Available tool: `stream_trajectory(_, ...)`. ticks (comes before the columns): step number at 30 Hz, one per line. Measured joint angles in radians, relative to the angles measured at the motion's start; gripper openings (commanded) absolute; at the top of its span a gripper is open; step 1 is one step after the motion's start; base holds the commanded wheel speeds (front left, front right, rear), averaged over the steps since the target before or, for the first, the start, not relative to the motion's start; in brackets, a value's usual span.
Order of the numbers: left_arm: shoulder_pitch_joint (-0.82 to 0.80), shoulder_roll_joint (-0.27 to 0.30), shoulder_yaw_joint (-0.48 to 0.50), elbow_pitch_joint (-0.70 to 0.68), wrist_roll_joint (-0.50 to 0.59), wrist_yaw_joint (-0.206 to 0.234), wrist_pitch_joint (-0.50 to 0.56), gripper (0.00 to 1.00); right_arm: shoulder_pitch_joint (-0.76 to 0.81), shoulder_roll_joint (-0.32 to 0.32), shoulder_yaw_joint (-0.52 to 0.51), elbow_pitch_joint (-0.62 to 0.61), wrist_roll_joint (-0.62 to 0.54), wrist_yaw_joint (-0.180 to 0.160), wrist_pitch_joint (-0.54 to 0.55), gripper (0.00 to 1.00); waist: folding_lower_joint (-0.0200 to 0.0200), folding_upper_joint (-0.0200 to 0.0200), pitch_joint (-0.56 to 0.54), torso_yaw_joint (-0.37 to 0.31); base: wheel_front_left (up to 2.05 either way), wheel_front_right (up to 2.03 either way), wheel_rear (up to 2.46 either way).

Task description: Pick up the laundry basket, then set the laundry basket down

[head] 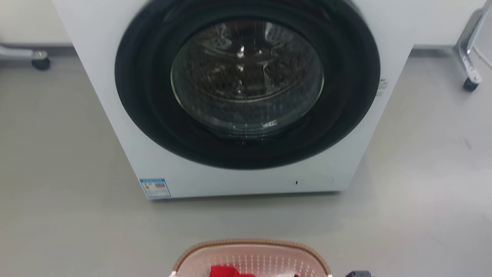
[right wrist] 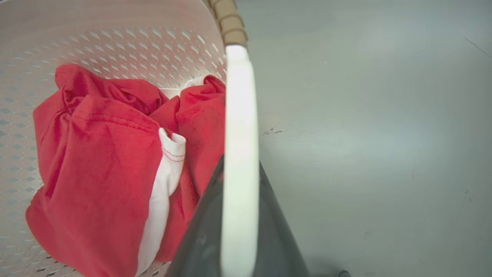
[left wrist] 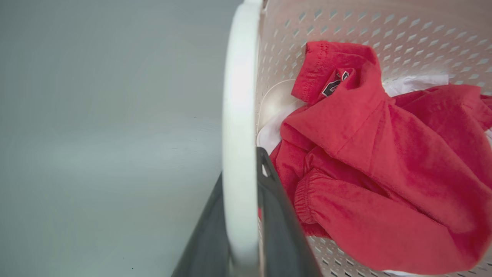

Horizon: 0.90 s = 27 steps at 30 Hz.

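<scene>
The laundry basket (head: 251, 243) shows at the bottom centre of the head view, its brown woven-look rim facing the washer. Red clothing (left wrist: 384, 154) and a white garment (right wrist: 163, 181) lie inside its perforated pink-beige wall (right wrist: 115, 38). My left gripper (left wrist: 242, 165) is shut on one white side handle (left wrist: 240, 96), a dark finger on each side of it. My right gripper (right wrist: 241, 163) is shut the same way on the other white handle (right wrist: 239, 96). Whether the basket's base touches the floor is hidden.
A white front-loading washer (head: 246, 96) with its round dark door shut stands just beyond the basket. Caster legs of wheeled frames sit at the far left (head: 40, 61) and far right (head: 471, 82). Grey floor (head: 423, 192) spreads to both sides.
</scene>
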Motion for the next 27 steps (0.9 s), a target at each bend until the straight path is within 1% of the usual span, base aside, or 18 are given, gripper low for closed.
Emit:
stream_trajectory(6,0.048,0.002,-0.021,-0.001,-0.022,0.002,0.022,0.00,0.046,0.000,0.030,0.000,0.035,-0.001,0.019,0.00,0.0000,-0.0001,-0.085,-0.004,0.00,0.00,0.00)
stream_trajectory(12,0.063,0.005,-0.038,-0.007,-0.036,0.010,0.031,0.00,0.056,0.000,0.046,0.003,0.051,-0.001,0.027,0.00,0.0000,-0.0001,-0.139,-0.009,0.00,0.00,0.00)
stream_trajectory(27,0.066,0.006,-0.068,-0.016,-0.053,0.028,0.055,0.00,0.056,0.000,0.081,0.018,0.103,-0.001,0.035,0.00,0.0003,0.0001,-0.157,-0.013,0.00,0.00,0.00)
